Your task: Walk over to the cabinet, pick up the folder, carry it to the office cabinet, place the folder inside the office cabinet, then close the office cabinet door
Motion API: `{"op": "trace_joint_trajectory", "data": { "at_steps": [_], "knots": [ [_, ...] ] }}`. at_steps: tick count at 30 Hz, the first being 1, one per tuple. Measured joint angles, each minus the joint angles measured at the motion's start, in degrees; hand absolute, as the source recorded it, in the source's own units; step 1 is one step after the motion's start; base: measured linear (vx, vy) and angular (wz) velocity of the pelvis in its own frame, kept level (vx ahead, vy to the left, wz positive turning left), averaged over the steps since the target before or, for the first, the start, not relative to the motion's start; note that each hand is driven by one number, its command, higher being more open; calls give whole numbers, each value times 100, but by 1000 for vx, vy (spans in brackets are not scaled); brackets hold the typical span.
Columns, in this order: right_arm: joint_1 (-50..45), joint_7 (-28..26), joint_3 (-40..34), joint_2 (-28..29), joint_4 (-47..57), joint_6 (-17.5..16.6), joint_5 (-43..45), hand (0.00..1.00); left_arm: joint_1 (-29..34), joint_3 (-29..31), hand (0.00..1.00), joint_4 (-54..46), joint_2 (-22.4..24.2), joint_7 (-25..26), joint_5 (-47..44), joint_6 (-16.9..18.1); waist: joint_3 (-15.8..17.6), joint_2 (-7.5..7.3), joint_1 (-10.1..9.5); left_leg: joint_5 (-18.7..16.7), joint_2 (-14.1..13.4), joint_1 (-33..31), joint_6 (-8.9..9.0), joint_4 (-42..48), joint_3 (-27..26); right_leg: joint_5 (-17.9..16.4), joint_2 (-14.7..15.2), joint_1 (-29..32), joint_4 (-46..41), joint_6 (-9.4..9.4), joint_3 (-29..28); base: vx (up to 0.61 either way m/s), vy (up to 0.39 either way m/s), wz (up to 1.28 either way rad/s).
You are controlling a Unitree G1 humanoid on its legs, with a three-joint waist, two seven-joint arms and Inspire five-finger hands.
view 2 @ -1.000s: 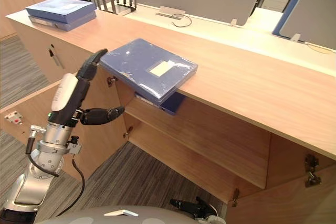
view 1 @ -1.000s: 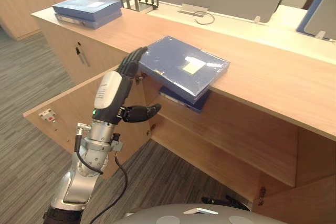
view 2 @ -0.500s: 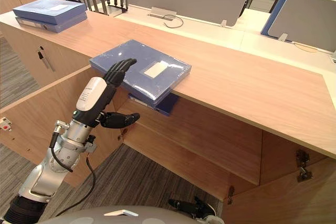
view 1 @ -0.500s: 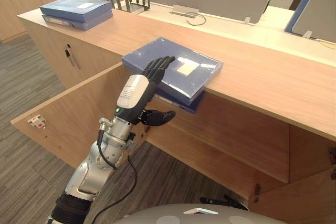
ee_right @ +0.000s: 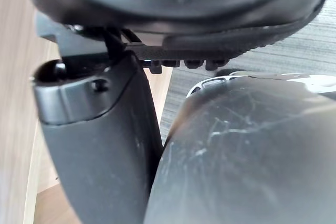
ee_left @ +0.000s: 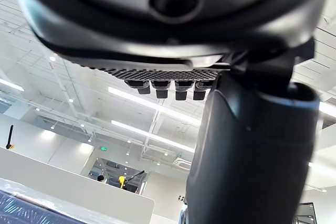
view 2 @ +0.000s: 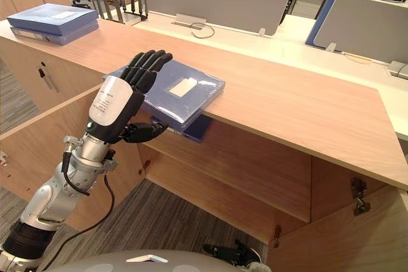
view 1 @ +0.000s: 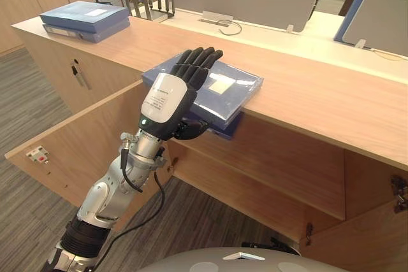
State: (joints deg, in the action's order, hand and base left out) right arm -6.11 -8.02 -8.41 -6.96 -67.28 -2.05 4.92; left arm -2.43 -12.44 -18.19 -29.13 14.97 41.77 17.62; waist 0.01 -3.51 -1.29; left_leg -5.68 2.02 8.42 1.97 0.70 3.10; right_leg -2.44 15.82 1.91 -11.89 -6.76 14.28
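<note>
Left hand (view 1: 167,97): fingers straight atop folder (view 1: 245,84), thumb beneath its overhanging edge.
Advice: we recommend a firm pinch, then a level lift off the cabinet top (view 1: 319,103).

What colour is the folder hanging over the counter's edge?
The folder is dark blue with a pale label; clearest in the right eye view.

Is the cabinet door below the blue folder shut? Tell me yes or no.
No, the wooden cabinet door stands swung open at the left, baring the shelf under the blue folder.
</note>
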Motion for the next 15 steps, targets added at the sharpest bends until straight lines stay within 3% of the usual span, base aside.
{"op": "trace_joint_trajectory", "data": {
  "at_steps": [15],
  "knots": [
    [-19, 24, 74, 45, 74, -2, 18, 100, -297, -441, 100, 740, -24, 122, 415, 9, -84, -75, 132, -6, -30, -94, 10, -10, -36, 28, -43, 97, 54, -22, -25, 8, 0, -1]
  ]
}}
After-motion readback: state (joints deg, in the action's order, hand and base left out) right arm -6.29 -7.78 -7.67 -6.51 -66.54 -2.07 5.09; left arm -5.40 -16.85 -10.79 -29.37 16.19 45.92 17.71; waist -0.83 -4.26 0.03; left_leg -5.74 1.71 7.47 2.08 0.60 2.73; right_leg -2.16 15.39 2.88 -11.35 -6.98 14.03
